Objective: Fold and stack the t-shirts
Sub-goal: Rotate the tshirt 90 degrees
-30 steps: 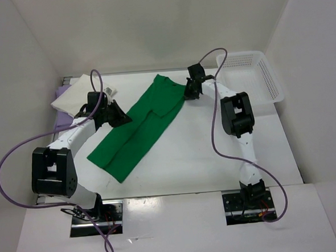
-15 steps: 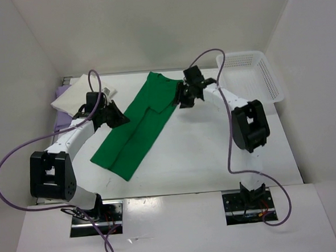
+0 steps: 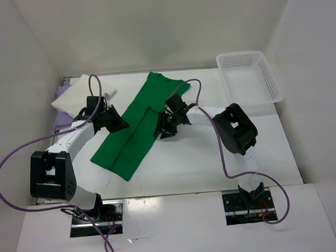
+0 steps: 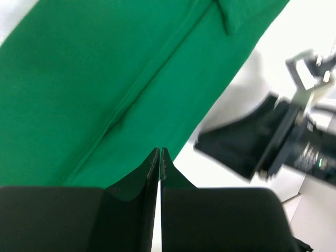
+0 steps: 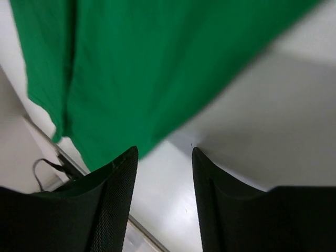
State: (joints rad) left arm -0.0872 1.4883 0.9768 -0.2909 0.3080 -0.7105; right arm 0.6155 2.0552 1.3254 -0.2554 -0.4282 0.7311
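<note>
Green shirt (image 3: 140, 130): folded into a long strip, lying slanted on the worktop (image 3: 216, 163).
Left tool (image 3: 115, 122): closed, at the green shirt's left edge.
Right tool (image 3: 165, 128): open, at the green shirt's right edge.
Cream shirt (image 3: 77, 94): folded, left of the green shirt, on the purple shirt (image 3: 64, 85).
Basket (image 3: 270, 77): well right of the green shirt.

Three t-shirts: one laid out, two stacked.

Green t-shirt (image 3: 135, 133): bright green, folded lengthwise into a long narrow strip and lying flat; it runs on a slant from the collar end at 12 o'clock to the hem end at 8 o'clock, with one sleeve turned in across the upper part. Cream t-shirt (image 3: 77, 94): folded to a compact rectangle at 10 o'clock, resting on top of the lavender t-shirt (image 3: 64, 86), of which only a thin edge shows beneath it.
</note>
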